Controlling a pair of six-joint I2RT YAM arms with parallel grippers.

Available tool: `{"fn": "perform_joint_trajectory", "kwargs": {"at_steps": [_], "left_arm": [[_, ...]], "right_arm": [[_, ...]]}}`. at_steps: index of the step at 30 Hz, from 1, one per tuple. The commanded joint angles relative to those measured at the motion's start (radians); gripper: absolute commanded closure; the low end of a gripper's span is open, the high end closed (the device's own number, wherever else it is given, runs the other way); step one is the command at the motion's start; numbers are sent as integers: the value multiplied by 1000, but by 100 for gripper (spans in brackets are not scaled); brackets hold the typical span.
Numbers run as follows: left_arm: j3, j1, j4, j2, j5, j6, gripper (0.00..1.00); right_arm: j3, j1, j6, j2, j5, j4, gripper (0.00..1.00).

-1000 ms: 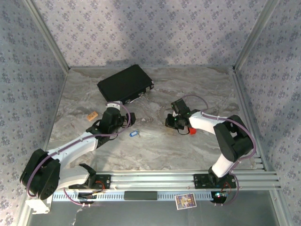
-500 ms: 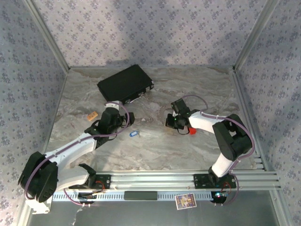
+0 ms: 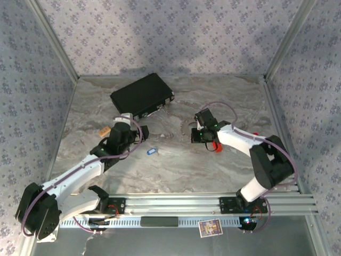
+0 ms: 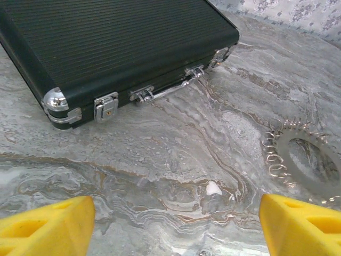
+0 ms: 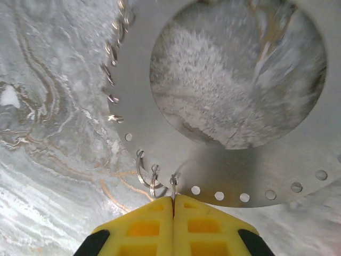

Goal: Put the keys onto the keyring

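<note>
Marble table [image 3: 176, 165] carries black case [image 3: 141, 94], keyring [image 5: 224, 178], blue key [image 3: 151, 151], perhaps a tan tag [image 3: 104, 130].

The top external camera looks down from high behind the arm bases over the whole tabletop [image 3: 176, 165]. The left wrist camera sits low, left of the keyring [image 4: 314, 186], facing the far wall. The right wrist camera looks straight down, very close above the keyring, which both wrist views share.

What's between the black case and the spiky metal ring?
Just bare marbled table lies between the black case and the keyring; nothing sits in that gap. The left wrist view shows it.
</note>
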Motion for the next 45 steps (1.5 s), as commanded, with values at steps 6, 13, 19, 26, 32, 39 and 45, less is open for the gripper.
{"fn": "perform_joint_trajectory", "kwargs": {"at_steps": [6, 13, 19, 26, 32, 39, 45], "left_arm": [[75, -4, -72, -37, -33, 82, 20], [106, 11, -15, -13, 31, 228, 17], [270, 92, -113, 105, 159, 458, 23], [328, 84, -97, 158, 478, 707, 32], [247, 12, -31, 161, 677, 922, 35], [202, -46, -40, 189, 759, 1031, 44], [177, -70, -23, 202, 754, 1046, 52]], "right_arm": [[91, 84, -405, -188, 181, -92, 100], [101, 82, -636, -282, -14, -58, 100], [122, 69, -782, -309, -219, -28, 100], [115, 60, -903, -298, -413, 4, 100], [75, 78, -1003, -297, -494, 13, 100], [106, 104, -1037, -250, -546, -57, 100], [101, 130, -1061, -238, -552, -78, 100]]}}
